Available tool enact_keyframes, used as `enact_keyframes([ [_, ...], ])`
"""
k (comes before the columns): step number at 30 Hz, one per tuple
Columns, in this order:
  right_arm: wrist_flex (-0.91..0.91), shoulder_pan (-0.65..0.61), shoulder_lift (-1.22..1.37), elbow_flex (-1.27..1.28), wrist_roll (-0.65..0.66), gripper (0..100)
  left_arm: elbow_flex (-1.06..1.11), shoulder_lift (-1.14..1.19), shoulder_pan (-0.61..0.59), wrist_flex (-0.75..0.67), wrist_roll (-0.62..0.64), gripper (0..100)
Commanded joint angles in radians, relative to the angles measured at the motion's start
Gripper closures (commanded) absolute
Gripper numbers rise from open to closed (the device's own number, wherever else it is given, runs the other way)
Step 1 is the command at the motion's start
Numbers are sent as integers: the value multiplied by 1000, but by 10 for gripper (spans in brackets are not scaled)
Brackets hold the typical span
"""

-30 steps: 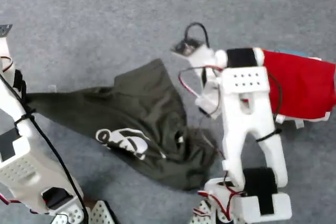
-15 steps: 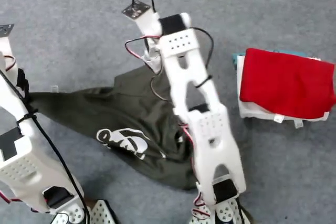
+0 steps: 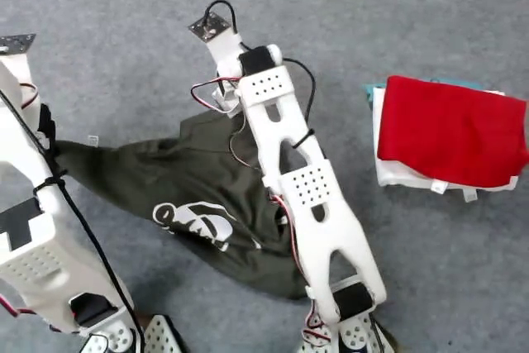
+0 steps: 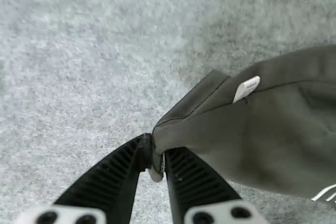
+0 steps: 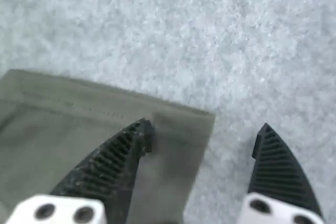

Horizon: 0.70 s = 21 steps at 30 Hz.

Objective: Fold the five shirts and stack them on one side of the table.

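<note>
A dark olive shirt (image 3: 207, 196) with a white print lies crumpled in the middle of the grey table. My left gripper (image 4: 155, 153) is shut on a corner of the olive shirt (image 4: 252, 129) at the table's left side, near a small white tag (image 4: 245, 88). My right gripper (image 5: 202, 135) is open above the far corner of the shirt (image 5: 79, 129), one finger over the cloth, the other over bare felt. In the high view the right arm (image 3: 289, 163) stretches across the shirt to its far edge. A folded stack with a red shirt (image 3: 450, 130) on top sits at the right.
The table is covered in grey felt (image 3: 124, 47). The stack rests on white and teal folded shirts (image 3: 388, 167). Room is free along the far side and at the near right. The left arm (image 3: 33, 229) stands along the left edge.
The right arm swung from beside the red stack leftward to the olive shirt's far corner. The left gripper drew its held corner slightly toward the right.
</note>
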Motion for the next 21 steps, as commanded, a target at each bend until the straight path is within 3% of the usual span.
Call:
enact_keyframes([
  [1, -44, 18, -15, 54, -9, 681, -10, -32, 1, -14, 11, 972],
  [8, -83, 18, -12, 82, -41, 691, -1, -75, 5, -8, 12, 972],
  [14, -104, 20, -10, 81, -106, 930, 38, -120, 28, 2, 12, 972],
  [21, -115, 29, -10, 85, -161, 918, 41, -141, 28, 0, 12, 972],
])
